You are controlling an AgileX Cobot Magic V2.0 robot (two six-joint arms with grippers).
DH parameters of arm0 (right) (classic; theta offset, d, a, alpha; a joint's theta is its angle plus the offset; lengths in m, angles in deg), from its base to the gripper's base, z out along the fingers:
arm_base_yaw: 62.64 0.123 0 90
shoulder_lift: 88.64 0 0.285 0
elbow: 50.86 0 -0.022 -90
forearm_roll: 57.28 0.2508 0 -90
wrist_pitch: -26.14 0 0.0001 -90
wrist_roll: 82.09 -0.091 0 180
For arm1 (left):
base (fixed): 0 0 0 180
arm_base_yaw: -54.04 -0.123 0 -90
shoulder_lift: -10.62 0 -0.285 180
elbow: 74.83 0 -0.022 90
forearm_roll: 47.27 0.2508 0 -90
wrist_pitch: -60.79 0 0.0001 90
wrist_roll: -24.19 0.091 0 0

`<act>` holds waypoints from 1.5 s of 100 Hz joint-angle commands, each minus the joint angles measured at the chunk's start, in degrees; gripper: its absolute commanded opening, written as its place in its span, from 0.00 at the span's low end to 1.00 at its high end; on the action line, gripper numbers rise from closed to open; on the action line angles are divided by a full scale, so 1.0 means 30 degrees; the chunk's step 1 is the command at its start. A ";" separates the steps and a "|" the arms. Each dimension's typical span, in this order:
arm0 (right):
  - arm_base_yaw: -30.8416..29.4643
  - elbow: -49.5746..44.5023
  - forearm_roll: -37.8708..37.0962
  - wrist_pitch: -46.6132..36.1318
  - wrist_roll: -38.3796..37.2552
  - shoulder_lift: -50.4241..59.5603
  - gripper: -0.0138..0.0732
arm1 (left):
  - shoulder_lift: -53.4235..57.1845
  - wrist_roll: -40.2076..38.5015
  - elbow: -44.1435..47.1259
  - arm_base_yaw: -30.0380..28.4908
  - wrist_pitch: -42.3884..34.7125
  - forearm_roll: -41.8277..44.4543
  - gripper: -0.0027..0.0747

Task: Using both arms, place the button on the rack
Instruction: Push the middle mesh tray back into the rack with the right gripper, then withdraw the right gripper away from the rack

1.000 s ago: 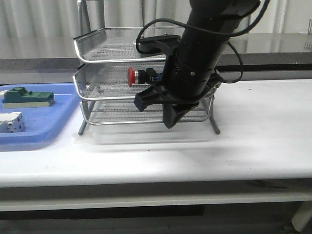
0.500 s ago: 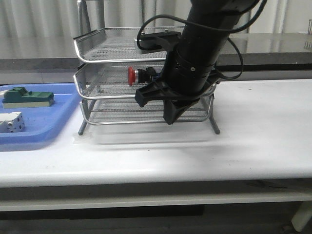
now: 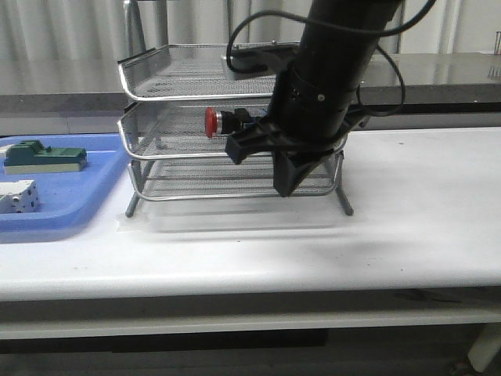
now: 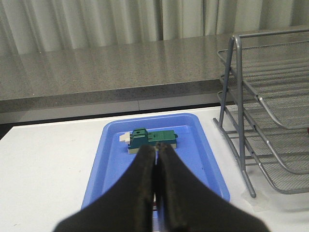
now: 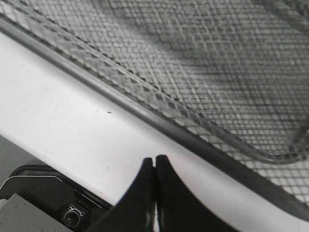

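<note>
The button (image 3: 221,121), with its red cap and silver collar, lies on its side in the middle tier of the silver wire rack (image 3: 156,129). No gripper touches it. My right arm hangs in front of the rack's right half. Its gripper (image 3: 284,188) points down, just in front of the lowest tray. In the right wrist view this gripper (image 5: 155,162) is shut with nothing in it, over white table beside the mesh of the rack (image 5: 217,72). My left gripper (image 4: 156,151) is shut and empty, above the blue tray (image 4: 205,145). The rack's left end (image 4: 270,96) shows in the left wrist view.
The blue tray (image 3: 78,196) lies left of the rack and holds a green block (image 3: 43,155) and a white block (image 3: 17,196). The green block (image 4: 152,139) shows just past my left fingertips. A grey counter (image 3: 63,86) runs behind the table.
My right arm has shifted a little to the right and slightly upward in front of the rack. The button has stayed where it was in the middle tier.
</note>
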 commanded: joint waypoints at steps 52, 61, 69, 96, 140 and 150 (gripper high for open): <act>-0.1641 -0.2604 -0.0022 0.0187 -0.0757 0.7640 0.09 | -0.0122 -0.0014 -0.0501 0.0105 -0.1267 -0.0289 0.01; -0.2661 -0.3557 -0.0022 0.0043 -0.0757 0.8887 0.09 | -0.0122 -0.0014 -0.0501 0.0105 -0.1267 -0.0289 0.01; -0.3618 -0.4395 -0.0022 0.0043 -0.0757 1.0043 0.09 | -0.0122 -0.0014 -0.0501 0.0105 -0.1267 -0.0289 0.01; -0.6489 -0.7603 -0.0022 -0.0266 -0.0792 1.4669 0.09 | -0.0122 -0.0014 -0.0501 0.0105 -0.1267 -0.0289 0.01; -0.7960 -1.2188 -0.0305 -0.1636 -0.1600 2.3485 0.09 | -0.0122 -0.0014 -0.0501 0.0105 -0.1267 -0.0289 0.01; -0.7960 -1.3078 -0.0328 -0.1735 -0.1600 2.5374 0.09 | -0.0122 -0.0014 -0.0501 0.0105 -0.1267 -0.0289 0.01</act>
